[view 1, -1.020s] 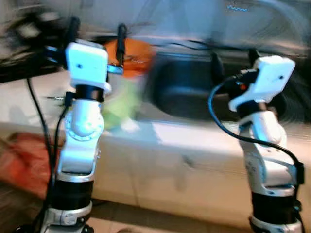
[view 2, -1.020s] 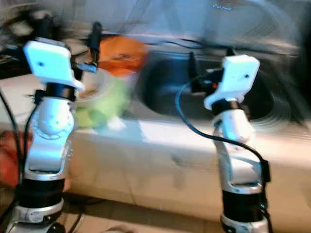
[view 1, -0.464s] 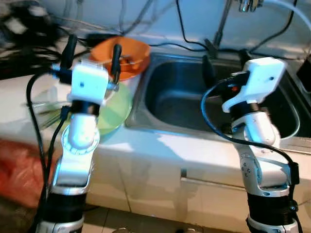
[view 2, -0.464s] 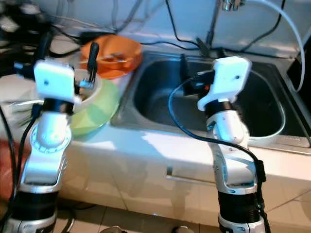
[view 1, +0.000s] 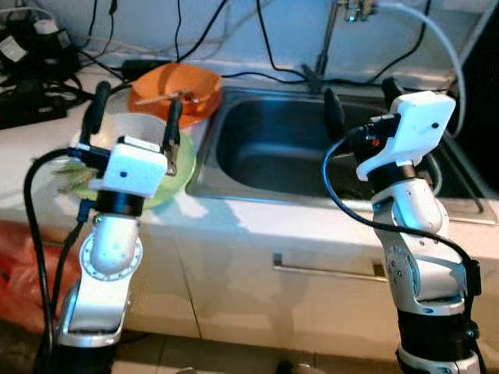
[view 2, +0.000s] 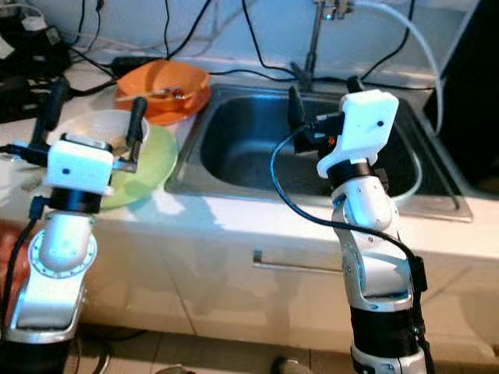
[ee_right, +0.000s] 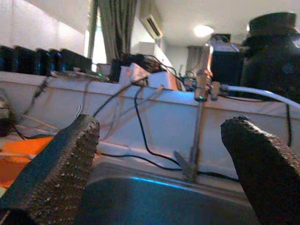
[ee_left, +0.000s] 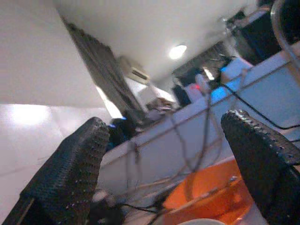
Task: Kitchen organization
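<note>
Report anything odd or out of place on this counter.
Black cables sprawl over the counter behind the orange bowl, close to the sink, which looks risky near water. A utensil lies in the orange bowl. Nothing looks spilled or broken.

Counter and sink, both grippers raised with fingers spread.

The left gripper (view 1: 132, 117) hangs over a bowl (view 2: 97, 128) on a plate (view 2: 152, 160), at the counter (view 1: 234, 226) edge. Beyond its fingertips sits another bowl (view 1: 175, 93), cables (view 1: 47, 70) farther left. The right gripper (view 1: 359, 97) hangs over the sink (view 1: 265, 148); the faucet (ee_right: 201, 122) stands beyond, between its fingers.
</note>
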Motion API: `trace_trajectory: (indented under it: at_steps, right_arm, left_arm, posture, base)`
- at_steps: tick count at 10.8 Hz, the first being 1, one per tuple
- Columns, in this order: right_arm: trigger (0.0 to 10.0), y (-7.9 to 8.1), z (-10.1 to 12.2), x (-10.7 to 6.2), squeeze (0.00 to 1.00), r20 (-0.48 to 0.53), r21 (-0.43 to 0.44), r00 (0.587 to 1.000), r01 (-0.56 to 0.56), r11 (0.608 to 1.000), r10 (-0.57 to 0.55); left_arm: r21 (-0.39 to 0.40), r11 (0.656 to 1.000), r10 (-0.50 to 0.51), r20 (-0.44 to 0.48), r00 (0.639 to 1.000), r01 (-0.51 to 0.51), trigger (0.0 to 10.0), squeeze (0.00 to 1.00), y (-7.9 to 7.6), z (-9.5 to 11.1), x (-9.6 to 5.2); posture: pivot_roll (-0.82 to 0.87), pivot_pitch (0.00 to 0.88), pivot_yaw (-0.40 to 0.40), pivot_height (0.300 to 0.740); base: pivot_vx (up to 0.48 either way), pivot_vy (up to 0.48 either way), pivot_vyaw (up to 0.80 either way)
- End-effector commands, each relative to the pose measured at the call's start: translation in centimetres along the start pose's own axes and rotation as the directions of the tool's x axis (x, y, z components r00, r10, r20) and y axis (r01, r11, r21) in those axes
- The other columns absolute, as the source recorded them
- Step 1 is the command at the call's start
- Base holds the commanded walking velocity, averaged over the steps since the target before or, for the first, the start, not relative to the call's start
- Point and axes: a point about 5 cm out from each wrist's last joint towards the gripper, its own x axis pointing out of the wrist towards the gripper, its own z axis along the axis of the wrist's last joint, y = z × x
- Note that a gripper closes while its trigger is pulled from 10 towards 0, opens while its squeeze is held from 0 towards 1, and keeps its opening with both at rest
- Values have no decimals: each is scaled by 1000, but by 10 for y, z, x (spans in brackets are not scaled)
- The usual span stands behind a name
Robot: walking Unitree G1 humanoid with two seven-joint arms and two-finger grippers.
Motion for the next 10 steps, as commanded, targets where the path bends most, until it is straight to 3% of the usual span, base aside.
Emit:
trace_trajectory:
  at_steps: [1, 4, 10]
  right_arm:
    - [10000, 0, -1, 1, 0, -5, 0, 1000, -12, 1000, 12]
    - [10000, -1, -2, 2, 0, -9, -3, 1000, -19, 1000, 19]
    - [10000, -2, -3, 0, 0, -16, -7, 1000, -18, 1000, 18]
  left_arm:
    - [15, 1000, -5, 11, 1000, 4, 10000, 0, 0, 1, -3]
    - [15, 1000, 1, -47, 999, 0, 10000, 0, -3, -14, -17]
    - [-158, 981, 90, -170, 981, -117, 10000, 0, 0, -26, -16]
  posture:
    - [53, 44, -25, 740]
    - [48, 43, -31, 740]
    - [41, 48, -32, 740]
  base:
    - [0, 0, 0]
    - [0, 0, 0]
    - [0, 0, 0]
